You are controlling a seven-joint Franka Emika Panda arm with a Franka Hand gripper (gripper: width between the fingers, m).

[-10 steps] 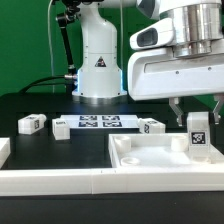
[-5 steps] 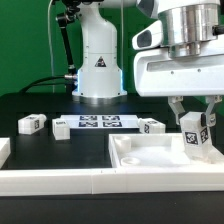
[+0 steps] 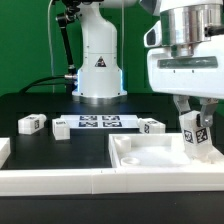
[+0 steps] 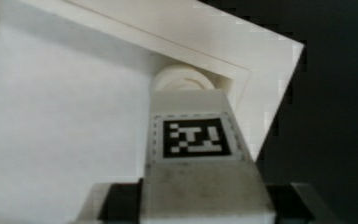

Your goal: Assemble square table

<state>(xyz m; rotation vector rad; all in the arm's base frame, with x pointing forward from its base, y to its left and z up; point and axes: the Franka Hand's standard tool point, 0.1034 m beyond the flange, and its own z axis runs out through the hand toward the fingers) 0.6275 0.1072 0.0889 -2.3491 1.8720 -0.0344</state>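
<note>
Two-finger gripper (image 3: 197, 118): jaws narrow, clamped on a small white block leg with a black-and-white square tag (image 3: 198, 138). In the wrist view the dark fingers (image 4: 119, 204) flank the leg (image 4: 197, 140) on both sides, tag facing the camera.

The leg hangs near upright, a shade tilted, over the white plastic square slab with raised rim (image 3: 150, 152). Taken from the slab's middle in the exterior view, the leg is at about 3 o'clock, by a corner. In the wrist view its far end points at a round corner recess (image 4: 188, 77), hard by the angle of the rim. Cannot tell whether the end is in the recess or just above it.

Judged step: seating this leg in that corner. To do it well:
- Take out the tilt first, then centre the end on the recess.
- Go down slow and straight, and don't let the end ride up on the rim.
- If the leg must be turned in, keep the grip firm and the axis vertical.

The slab appears to lie against the long white rail wall (image 3: 60, 178) at its 6 o'clock, which should brace it against a push.

Three more tagged white block legs (image 3: 31, 123) lie loose on the black table (image 3: 15, 110), from 10 to 12 o'clock of the slab, either side of the flat white marker board (image 3: 97, 122). All are well apart from the work and look to be no obstruction.
</note>
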